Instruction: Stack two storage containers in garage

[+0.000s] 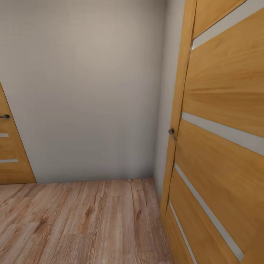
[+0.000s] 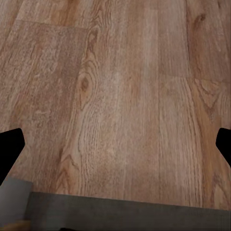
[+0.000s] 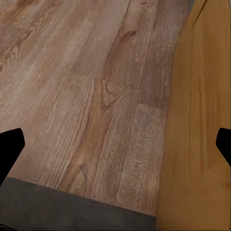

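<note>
Tool fingertips (image 2: 10, 144) and (image 3: 10, 144) spread wide, released, above light wood plank floor (image 1: 80, 223); orange-brown wooden door (image 1: 220, 146) right.

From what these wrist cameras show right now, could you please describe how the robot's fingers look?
Little of them is in frame. On the left gripper, the fingers are plain black blunt tips at the picture's edges. The right gripper has matching black fingers. No cables or markings are visible.

We see black finger tips of the left tool (image 2: 115, 144) and right tool (image 3: 115, 142) at frame edges, plus a dark grey body band.
</note>
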### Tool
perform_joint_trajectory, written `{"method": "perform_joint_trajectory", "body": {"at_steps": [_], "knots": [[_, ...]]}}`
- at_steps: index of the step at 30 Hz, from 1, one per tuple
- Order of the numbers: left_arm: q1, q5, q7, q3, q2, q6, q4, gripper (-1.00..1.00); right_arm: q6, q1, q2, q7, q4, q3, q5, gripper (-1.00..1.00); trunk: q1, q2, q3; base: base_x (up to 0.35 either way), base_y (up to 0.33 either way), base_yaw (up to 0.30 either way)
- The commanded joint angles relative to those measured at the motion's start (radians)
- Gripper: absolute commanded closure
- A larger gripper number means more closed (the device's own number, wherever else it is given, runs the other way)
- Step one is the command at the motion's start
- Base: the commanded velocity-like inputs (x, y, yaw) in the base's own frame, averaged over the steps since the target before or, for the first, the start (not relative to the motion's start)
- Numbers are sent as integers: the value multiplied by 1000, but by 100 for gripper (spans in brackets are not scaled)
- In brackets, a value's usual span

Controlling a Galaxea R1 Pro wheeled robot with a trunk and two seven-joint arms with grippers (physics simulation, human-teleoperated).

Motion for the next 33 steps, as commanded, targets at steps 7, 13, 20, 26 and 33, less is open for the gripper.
{"method": "perform_joint_trajectory", "body": {"at_steps": [7,13,20,26,33], "knots": [[-2,-1,3,2,0,-1,3,-100,36,-7,0,-5,-1,-6,13,-100,0,-1,-1,0,0,0],[-2,-1,2,2,1,0,3,-100,38,-7,0,-4,-1,-5,14,-100,0,-1,-1,87,-90,0],[-2,-1,3,2,1,0,3,-100,39,-7,0,-4,-1,-5,16,-100,0,-1,-1,23,-22,104],[-2,-1,3,3,1,0,3,-100,39,-7,0,-4,-1,-5,17,-100,0,-1,-1,1,-1,59],[-2,-1,3,3,2,-1,3,-100,38,-7,0,-4,-1,-5,17,-100,0,-1,-1,0,0,117]]}}
